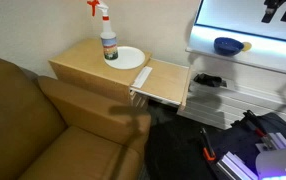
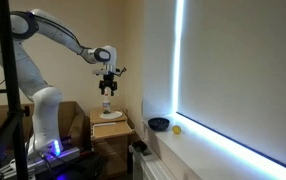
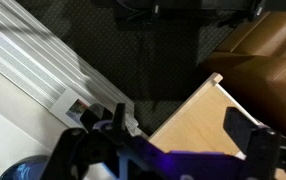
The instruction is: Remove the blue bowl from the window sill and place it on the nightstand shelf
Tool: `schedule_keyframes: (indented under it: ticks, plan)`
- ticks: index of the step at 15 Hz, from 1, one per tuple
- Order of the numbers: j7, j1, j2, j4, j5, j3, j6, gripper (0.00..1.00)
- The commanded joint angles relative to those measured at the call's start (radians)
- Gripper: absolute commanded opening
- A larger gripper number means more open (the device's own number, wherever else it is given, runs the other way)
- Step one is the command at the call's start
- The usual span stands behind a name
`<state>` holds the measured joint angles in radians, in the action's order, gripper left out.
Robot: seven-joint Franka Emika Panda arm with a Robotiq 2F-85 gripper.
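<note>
The blue bowl (image 1: 226, 45) sits on the white window sill (image 1: 268, 53) under the bright pane; it also shows in an exterior view (image 2: 159, 124) and at the bottom left of the wrist view (image 3: 28, 172). The nightstand shelf (image 1: 165, 80), a light-wood pull-out board, sticks out sideways from the nightstand and lies bare below my jaws (image 3: 198, 115). My gripper (image 2: 108, 88) hangs high in the air, open and empty, well apart from the bowl. It shows at the top right of an exterior view (image 1: 281, 10), and its fingers frame the shelf in the wrist view (image 3: 178, 122).
A spray bottle (image 1: 108, 40) and a round white plate (image 1: 128, 57) stand on the nightstand top. A small yellow object (image 1: 245, 46) lies beside the bowl on the sill. A brown couch (image 1: 33, 120) adjoins the nightstand. A white radiator (image 3: 43, 70) runs below the sill.
</note>
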<state>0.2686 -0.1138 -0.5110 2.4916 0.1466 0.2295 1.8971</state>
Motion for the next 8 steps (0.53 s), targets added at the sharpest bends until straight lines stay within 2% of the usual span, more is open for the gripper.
schedule_keyframes:
  ticks: [1, 2, 4, 8]
  plan:
    - [0.004, -0.01, 0.001, -0.001, -0.005, -0.009, -0.001, 1.0]
    - [0.004, -0.01, 0.001, -0.001, -0.005, -0.009, -0.001, 1.0]
    - [-0.109, -0.05, 0.096, -0.007, 0.015, -0.005, 0.087, 1.0]
    - [-0.157, -0.13, 0.229, -0.034, -0.015, 0.095, 0.271, 1.0]
